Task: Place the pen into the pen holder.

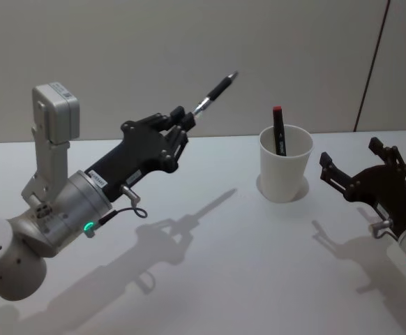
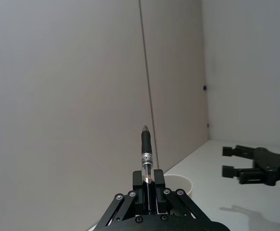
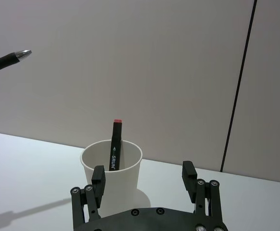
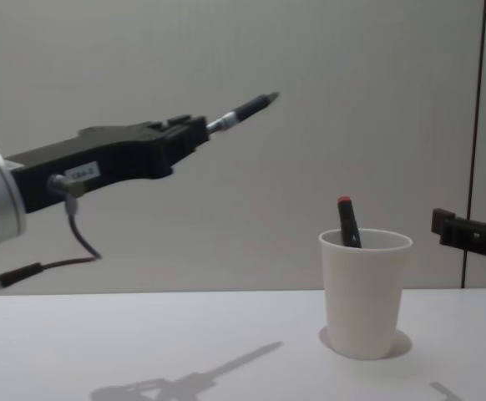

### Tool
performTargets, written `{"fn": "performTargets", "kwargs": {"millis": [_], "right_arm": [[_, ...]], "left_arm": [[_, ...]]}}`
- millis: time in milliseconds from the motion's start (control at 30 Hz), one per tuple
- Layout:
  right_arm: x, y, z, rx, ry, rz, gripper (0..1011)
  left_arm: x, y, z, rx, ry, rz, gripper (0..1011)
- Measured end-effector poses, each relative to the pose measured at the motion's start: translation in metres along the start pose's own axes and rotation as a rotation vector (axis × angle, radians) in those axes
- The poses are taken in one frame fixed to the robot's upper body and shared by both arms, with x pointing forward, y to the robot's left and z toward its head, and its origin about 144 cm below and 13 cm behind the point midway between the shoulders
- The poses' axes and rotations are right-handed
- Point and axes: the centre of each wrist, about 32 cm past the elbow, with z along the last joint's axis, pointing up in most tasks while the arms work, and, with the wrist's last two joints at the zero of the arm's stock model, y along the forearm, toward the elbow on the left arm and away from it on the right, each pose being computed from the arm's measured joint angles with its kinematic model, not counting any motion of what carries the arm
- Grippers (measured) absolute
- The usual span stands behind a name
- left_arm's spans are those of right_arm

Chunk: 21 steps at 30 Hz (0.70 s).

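Black marker [image 3: 114, 153] in cup [image 3: 125, 185]: white lettering along barrel reads "SRUN". White label [image 4: 80, 174] on left arm [image 4: 130, 154]: print illegible.

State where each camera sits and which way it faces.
Head: above, looking down; left claw holding the pen, right claw open near the pen holder.
Chest: low, facing forward across the table; both claws.
Left wrist: along the left claw, up the pen.
Right wrist: over the right claw toward the pen holder.
All four share the pen.
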Motion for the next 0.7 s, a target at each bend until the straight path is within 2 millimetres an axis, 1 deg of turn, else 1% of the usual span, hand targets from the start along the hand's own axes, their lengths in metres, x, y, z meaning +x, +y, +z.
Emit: {"fn": "performTargets", "kwargs": {"millis": [300, 700], "right_arm": [[0.0, 0.0, 0.0, 0.0, 0.0, 0.0, 1001], [0.0, 0.0, 0.0, 0.0, 0.0, 0.0, 1001]], "left_arm": [[-0.012, -0.012, -0.003, -0.041, 0.037, -0.112, 145], [-0.028, -0.025, -0.012, -0.106, 0.086, -0.189, 145]]}}
